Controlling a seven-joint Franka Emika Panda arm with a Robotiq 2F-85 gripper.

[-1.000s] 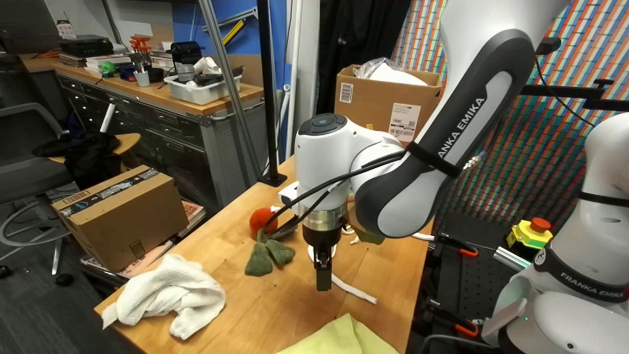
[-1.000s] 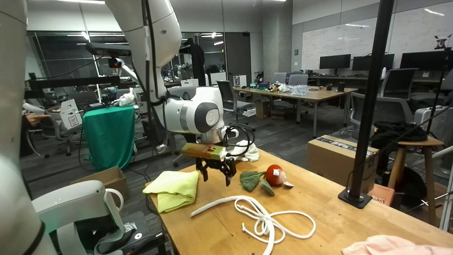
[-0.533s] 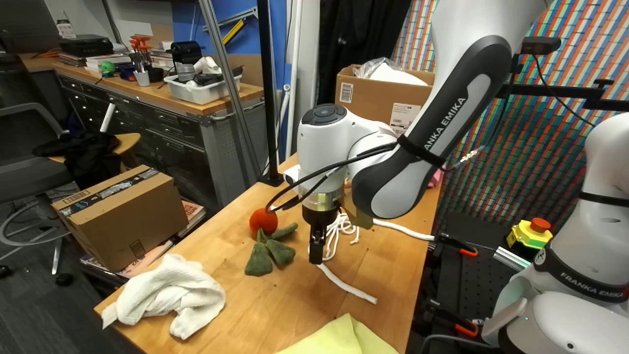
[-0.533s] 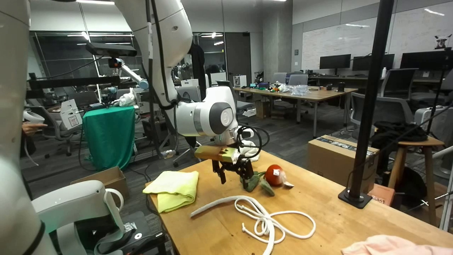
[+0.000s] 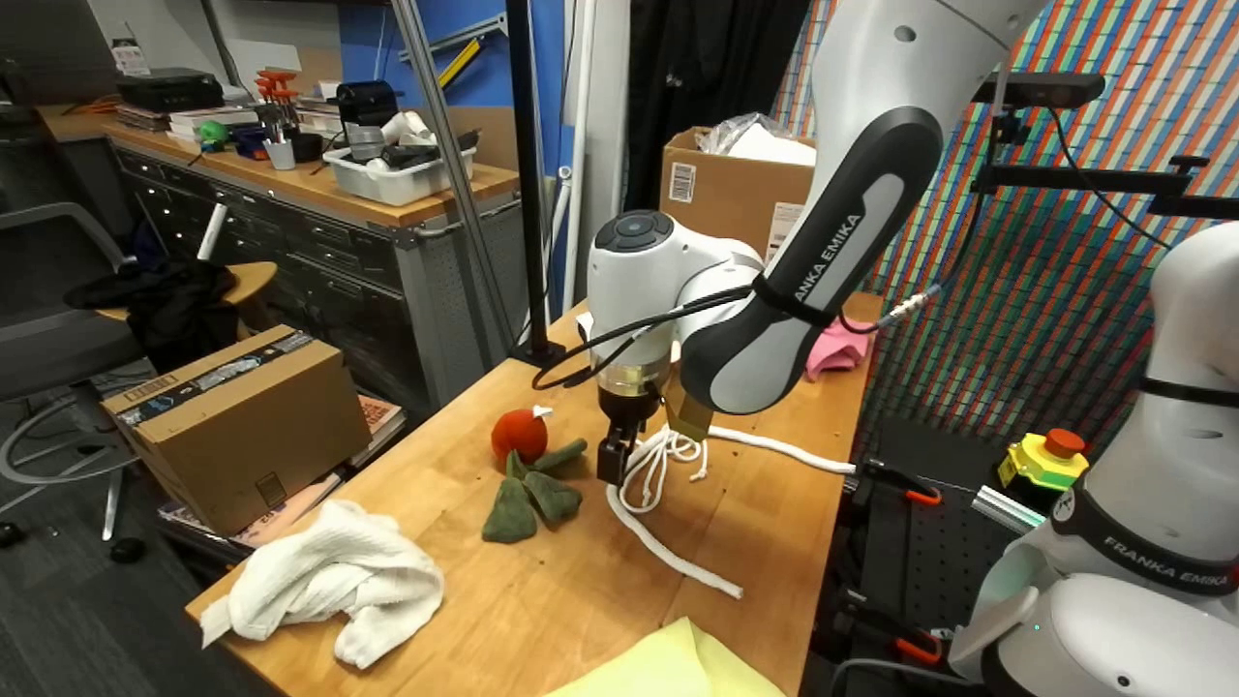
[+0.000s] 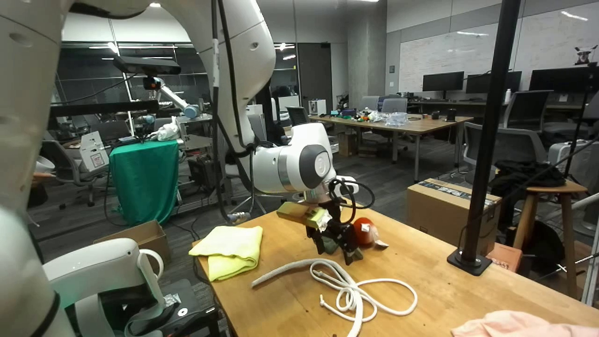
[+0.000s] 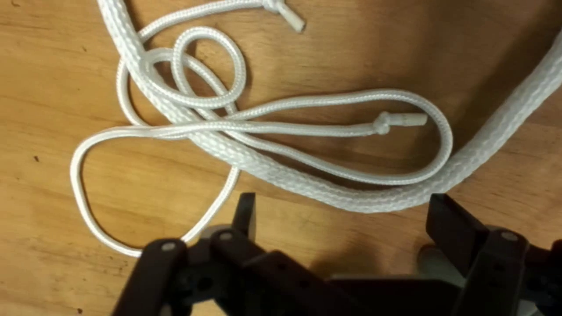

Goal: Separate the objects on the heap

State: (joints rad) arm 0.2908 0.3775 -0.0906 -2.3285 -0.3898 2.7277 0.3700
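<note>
- rope (image 7: 364, 200), thick and white, lies in a curve on the tabletop (image 5: 542, 610); thin white cord (image 7: 272, 127) loops across it.
- within the last second the jaws have travelled away from the yellow cloth (image 6: 229, 248) to near the bend of the rope; no item on the tabletop is seen to have shifted.
- judged effect: rope or thin white cord looks the likely next pick. yellow cloth, white towel (image 5: 329, 581) and pink cloth (image 6: 519, 325) already lie apart.
- red ball (image 5: 520, 436) and green leaf-like pieces (image 5: 509, 513) sit together near the rope; whether joined, cannot tell.
- arm (image 5: 828, 257) slants down over the tabletop, its end near upright; jaws point down, spread, pinching nothing; their height is hard to judge.
</note>
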